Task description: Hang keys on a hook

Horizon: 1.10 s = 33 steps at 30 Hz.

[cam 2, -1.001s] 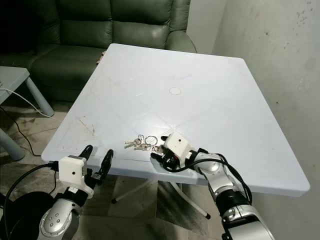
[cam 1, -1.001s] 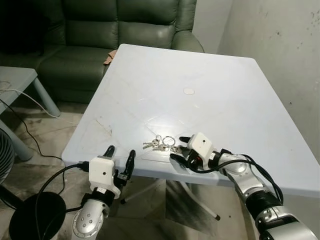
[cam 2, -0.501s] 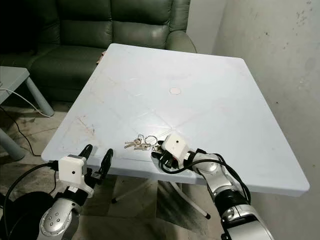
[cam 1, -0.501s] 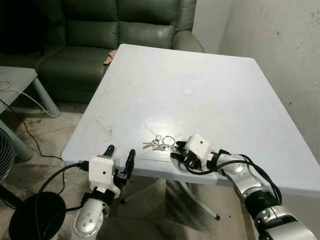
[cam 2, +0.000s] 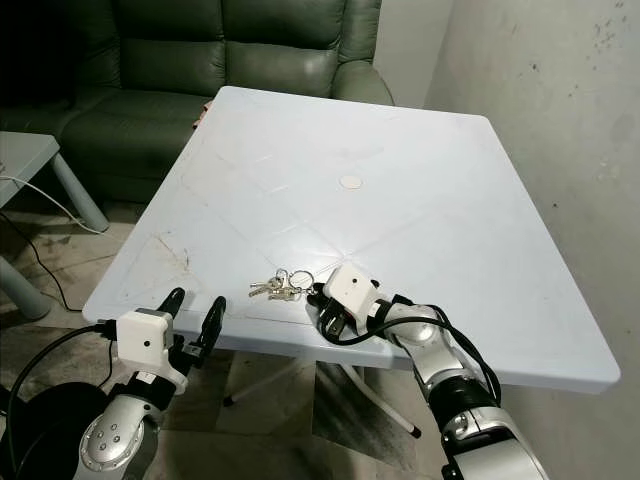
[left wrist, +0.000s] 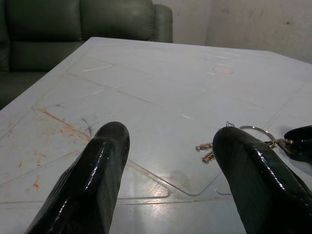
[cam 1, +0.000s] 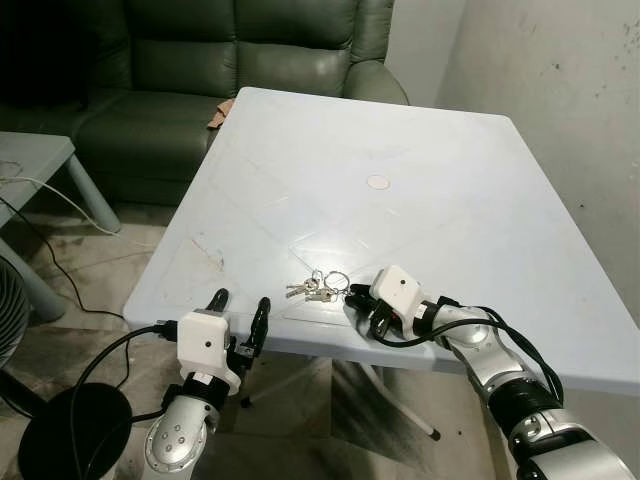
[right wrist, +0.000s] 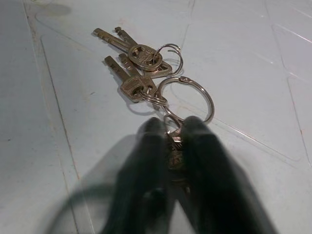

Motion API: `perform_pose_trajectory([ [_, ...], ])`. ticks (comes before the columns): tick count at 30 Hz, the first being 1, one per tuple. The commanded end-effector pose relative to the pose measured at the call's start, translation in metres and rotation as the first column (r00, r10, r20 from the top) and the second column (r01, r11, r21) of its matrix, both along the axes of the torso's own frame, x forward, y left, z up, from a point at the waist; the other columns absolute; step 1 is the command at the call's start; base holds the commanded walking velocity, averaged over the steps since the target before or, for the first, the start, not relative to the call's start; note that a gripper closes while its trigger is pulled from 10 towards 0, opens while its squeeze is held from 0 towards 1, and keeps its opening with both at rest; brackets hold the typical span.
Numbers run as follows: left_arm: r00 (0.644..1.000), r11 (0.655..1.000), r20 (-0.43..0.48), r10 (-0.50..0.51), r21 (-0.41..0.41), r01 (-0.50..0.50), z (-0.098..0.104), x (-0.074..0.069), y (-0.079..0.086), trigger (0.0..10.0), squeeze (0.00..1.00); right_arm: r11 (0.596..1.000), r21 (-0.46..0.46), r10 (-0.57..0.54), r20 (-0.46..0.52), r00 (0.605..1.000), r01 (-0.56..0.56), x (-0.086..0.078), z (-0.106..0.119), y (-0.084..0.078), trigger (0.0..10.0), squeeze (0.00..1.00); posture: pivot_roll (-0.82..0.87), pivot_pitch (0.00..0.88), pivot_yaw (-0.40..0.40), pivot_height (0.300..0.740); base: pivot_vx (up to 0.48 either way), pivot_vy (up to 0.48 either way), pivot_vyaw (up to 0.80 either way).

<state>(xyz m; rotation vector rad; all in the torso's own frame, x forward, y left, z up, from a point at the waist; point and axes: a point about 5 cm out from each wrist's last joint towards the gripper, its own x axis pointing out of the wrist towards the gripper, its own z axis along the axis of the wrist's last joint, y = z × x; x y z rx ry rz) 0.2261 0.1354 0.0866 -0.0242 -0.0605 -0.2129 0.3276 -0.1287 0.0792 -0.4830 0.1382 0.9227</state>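
Since a second ago the right gripper (cam 1: 355, 297) has stayed in place over the near part of the white table (cam 1: 440, 190) and its two black fingers, then spread either side of the bunch's near end, have drawn together; the keys (cam 1: 318, 288) lie just where they lay, flat on the tabletop close to the front edge, and the left arm has not budged. From the right wrist the fingers (right wrist: 146, 161) are seen pressed in on a small dark piece at the near end of the bunch, just behind the large ring (right wrist: 187, 97), though they are blurred and the exact grip is hard to make out; beyond the ring the keys fan away, two pairs on smaller rings, all resting on the plastic. The left gripper (cam 1: 238, 305) hangs at the front edge of the table, left of the keys and apart from them, its fingers (left wrist: 92, 180) spread wide with nothing between; from its wrist the bunch shows past the far finger. A small round cap (cam 1: 377, 183) marks the table's middle; a dark green sofa (cam 1: 250, 50) stands behind, and a pale wall (cam 1: 570, 110) runs along the right.
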Motion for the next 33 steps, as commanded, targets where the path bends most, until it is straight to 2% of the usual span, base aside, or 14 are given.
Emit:
perform_pose_trajectory([
  [1, 1.000, 1.000, -0.006, 0.010, 0.003, -0.010, 0.000, 0.000, 0.000, 10.0, 0.00, 1.000, -0.006, -0.009, 0.004, 1.000, 0.009, 0.002, 0.001, -0.001, 0.3, 0.00, -0.02, 0.065, -0.061, 0.740, 0.000, 0.000, 0.00],
  [9, 1.000, 1.000, -0.008, 0.011, 0.001, -0.011, -0.001, 0.000, 0.000, 10.0, 0.00, 1.000, -0.011, -0.021, 0.013, 1.000, 0.021, 0.003, 0.001, -0.002, 0.0, 0.00, -0.02, 0.065, -0.061, 0.740, 0.000, 0.000, 0.00],
  [11, 1.000, 1.000, -0.008, 0.009, 0.000, -0.009, -0.001, 0.000, 0.000, 10.0, 0.00, 1.000, -0.010, -0.022, 0.011, 1.000, 0.022, 0.003, 0.001, -0.002, 0.1, 0.00, -0.02, 0.066, -0.062, 0.740, 0.000, 0.000, 0.00],
  [12, 1.000, 1.000, -0.009, 0.009, 0.000, -0.009, -0.001, 0.000, -0.001, 10.0, 0.00, 1.000, -0.008, -0.025, 0.012, 1.000, 0.025, 0.003, 0.002, -0.002, 0.5, 0.00, -0.02, 0.065, -0.063, 0.740, 0.000, 0.000, 0.00],
  [15, 1.000, 1.000, -0.009, 0.008, -0.001, -0.008, -0.001, -0.001, -0.001, 10.0, 0.00, 1.000, -0.006, -0.028, 0.014, 0.999, 0.029, 0.004, 0.002, -0.002, 0.5, 0.00, -0.02, 0.065, -0.063, 0.740, 0.000, 0.000, 0.00],
  [16, 1.000, 1.000, -0.010, 0.009, -0.001, -0.009, -0.001, 0.000, -0.001, 10.0, 0.00, 0.999, -0.007, -0.045, 0.032, 0.998, 0.045, 0.005, 0.004, -0.002, 0.0, 0.00, -0.02, 0.063, -0.065, 0.740, 0.000, 0.000, 0.00],
  [18, 1.000, 1.000, -0.009, 0.010, 0.000, -0.010, -0.001, 0.000, -0.001, 10.0, 0.00, 0.997, 0.002, -0.078, 0.058, 0.995, 0.078, 0.008, 0.007, -0.003, 0.0, 0.00, -0.01, 0.064, -0.066, 0.740, 0.000, 0.000, 0.00],
  [20, 1.000, 1.000, -0.009, 0.011, 0.000, -0.011, -0.001, 0.000, -0.001, 10.0, 0.00, 0.989, 0.069, -0.132, 0.063, 0.989, 0.127, 0.013, 0.013, -0.004, 0.0, 0.00, -0.01, 0.062, -0.066, 0.740, 0.000, 0.000, 0.00],
  [21, 1.000, 1.000, -0.009, 0.011, 0.000, -0.011, -0.001, 0.000, -0.001, 10.0, 0.00, 0.989, 0.069, -0.132, 0.063, 0.989, 0.127, 0.013, 0.013, -0.004, 0.0, 0.00, -0.01, 0.062, -0.066, 0.740, 0.000, 0.000, 0.00],
  [24, 1.000, 1.000, -0.009, 0.011, 0.001, -0.011, -0.001, 0.000, -0.001, 10.0, 0.00, 0.968, 0.199, -0.165, 0.067, 0.984, 0.149, 0.016, 0.023, -0.004, 0.0, 0.00, -0.01, 0.059, -0.066, 0.740, 0.000, 0.000, 0.00],
  [25, 1.000, 1.000, -0.009, 0.011, 0.001, -0.011, -0.002, 0.000, -0.001, 10.0, 0.00, 0.956, 0.257, -0.164, 0.070, 0.984, 0.141, 0.017, 0.028, -0.004, 0.0, 0.00, -0.01, 0.059, -0.066, 0.740, 0.000, 0.000, 0.00],
  [27, 1.000, 1.000, -0.008, 0.012, 0.001, -0.012, -0.001, 0.000, -0.001, 10.0, 0.00, 0.944, 0.299, -0.171, 0.080, 0.982, 0.140, 0.017, 0.033, -0.004, 0.0, 0.00, -0.01, 0.059, -0.066, 0.740, 0.000, 0.000, 0.00],
  [29, 1.000, 1.000, -0.007, 0.012, 0.003, -0.012, -0.001, 0.001, -0.001, 10.0, 0.00, 0.909, 0.377, -0.221, 0.077, 0.972, 0.177, 0.021, 0.039, -0.006, 0.0, 0.00, -0.02, 0.057, -0.064, 0.740, 0.000, 0.000, 0.00],
  [33, 1.000, 1.000, -0.006, 0.013, 0.005, -0.013, -0.001, 0.002, -0.001, 10.0, 0.00, 0.875, 0.443, -0.243, 0.055, 0.969, 0.194, 0.023, 0.044, -0.008, 0.0, 0.00, -0.02, 0.057, -0.063, 0.740, 0.000, 0.000, 0.00],
])
